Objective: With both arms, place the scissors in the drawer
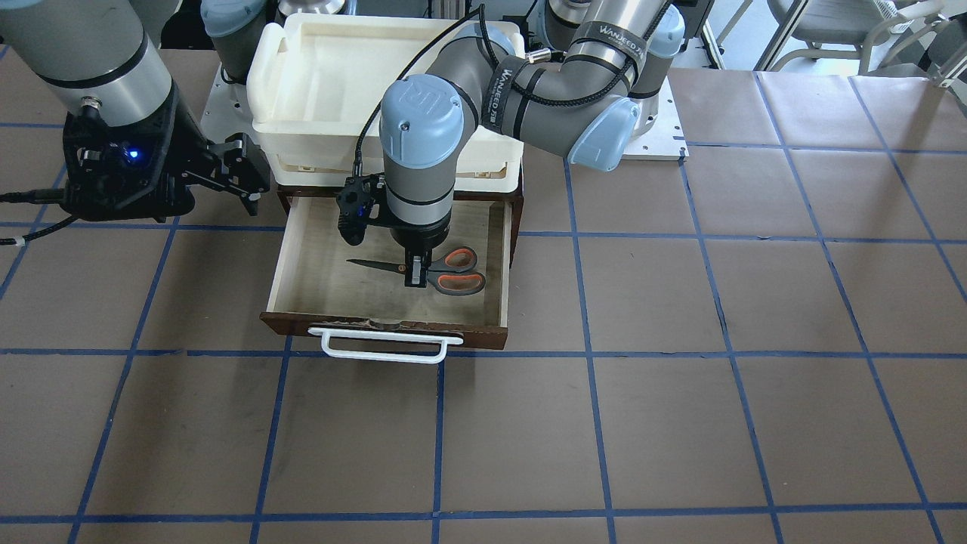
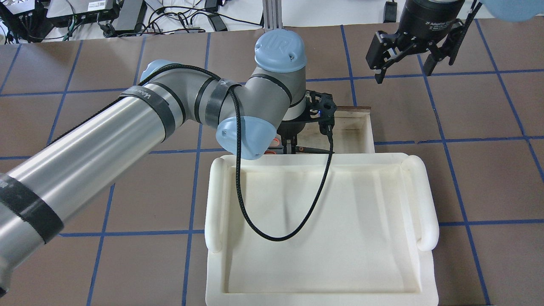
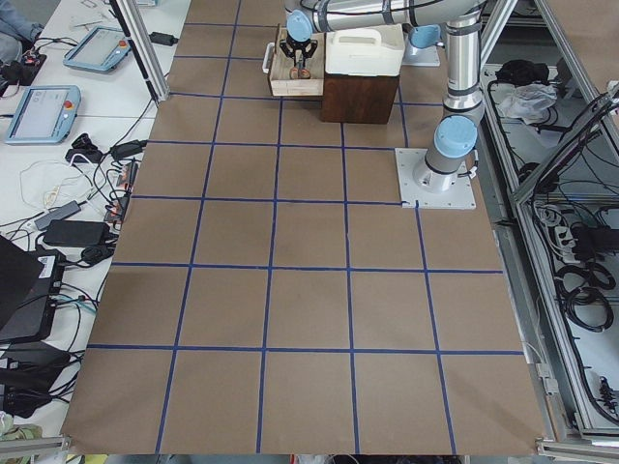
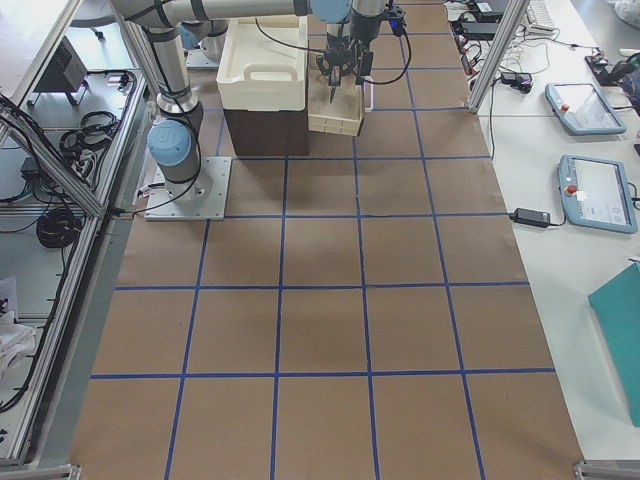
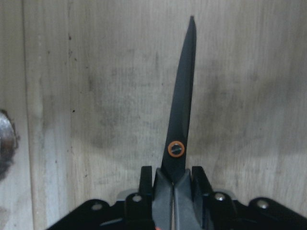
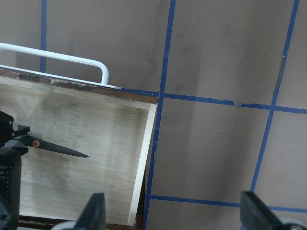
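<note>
Left gripper [image 5: 172, 188] fills the bottom of the left wrist view, jaws clenched on the scissors [image 5: 181, 115] just behind the orange pivot ring. 2 black fingers [image 5: 146, 184] flank the grey handle neck. Blades are shut and form 1 dark point over pale plywood.

Front-facing view: the left arm [image 1: 419, 143] hangs straight down into the drawer [image 1: 281, 264]. The scissors sit low and level inside it, roughly mid-floor. The tip points to the robot's right and the grey and orange-red handle loops lie toward its left. Cannot tell if the blades touch the drawer floor or sit just above it.

The drawer is pulled out, its dark brown front and white bar handle [image 1: 385, 345] facing away from the robot. Its back end sits under a brown cabinet [image 3: 358, 97] that carries a cream-white tray [image 1: 332, 83] on top.

Right gripper [image 2: 402, 75] has its jaws released, spread wide and holding nothing. It hovers above the desk [image 1: 680, 393] on the robot's right of the drawer, apart from it and clear of the scissors. The right wrist view looks down past its 2 fingertips at the drawer's front corner, part of the white handle and the blade tip.

The desk is covered in brown paper with a blue tape grid.
</note>
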`<state>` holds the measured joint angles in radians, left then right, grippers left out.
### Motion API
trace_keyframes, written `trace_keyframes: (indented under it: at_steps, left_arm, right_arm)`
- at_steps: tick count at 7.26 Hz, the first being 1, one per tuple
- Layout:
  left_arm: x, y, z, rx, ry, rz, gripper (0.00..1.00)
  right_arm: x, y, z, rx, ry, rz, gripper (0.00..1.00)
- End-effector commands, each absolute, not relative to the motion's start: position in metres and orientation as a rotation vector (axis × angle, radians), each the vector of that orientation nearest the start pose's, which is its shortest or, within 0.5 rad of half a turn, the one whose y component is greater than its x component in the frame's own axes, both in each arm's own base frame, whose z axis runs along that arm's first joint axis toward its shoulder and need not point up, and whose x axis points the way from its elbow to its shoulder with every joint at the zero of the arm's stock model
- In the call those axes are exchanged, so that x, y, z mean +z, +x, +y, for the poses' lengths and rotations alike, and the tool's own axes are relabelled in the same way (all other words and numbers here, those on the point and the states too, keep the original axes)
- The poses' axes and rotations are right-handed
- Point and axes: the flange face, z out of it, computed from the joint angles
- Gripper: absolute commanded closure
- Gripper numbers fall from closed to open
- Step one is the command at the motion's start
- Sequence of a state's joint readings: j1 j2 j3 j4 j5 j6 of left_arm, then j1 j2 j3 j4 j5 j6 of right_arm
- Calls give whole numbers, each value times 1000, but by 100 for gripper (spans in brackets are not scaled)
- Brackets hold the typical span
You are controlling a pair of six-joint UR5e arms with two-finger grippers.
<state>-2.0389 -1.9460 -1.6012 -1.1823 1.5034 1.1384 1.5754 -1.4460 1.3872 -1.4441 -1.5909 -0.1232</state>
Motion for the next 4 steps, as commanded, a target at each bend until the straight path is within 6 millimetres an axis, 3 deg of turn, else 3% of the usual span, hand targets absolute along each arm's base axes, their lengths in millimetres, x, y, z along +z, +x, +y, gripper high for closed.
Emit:
trace_keyframes:
  at_steps: [1,2,3,4]
  left_arm:
    - [299,-405,-483,3,-2213,-2128,92]
    - [296,-404,-481,-8,-2216,-2128,48]
    - [295,-404,-480,-9,-2211,-2127,21]
    - [296,-404,-480,-6,-2208,-2130,15]
  right_arm:
    - [501,134,-536,111,-216,3149,0]
    - [501,134,-536,111,-216,3149,0]
    - [501,134,-536,109,-216,3149,0]
    - [501,134,-536,111,-216,3149,0]
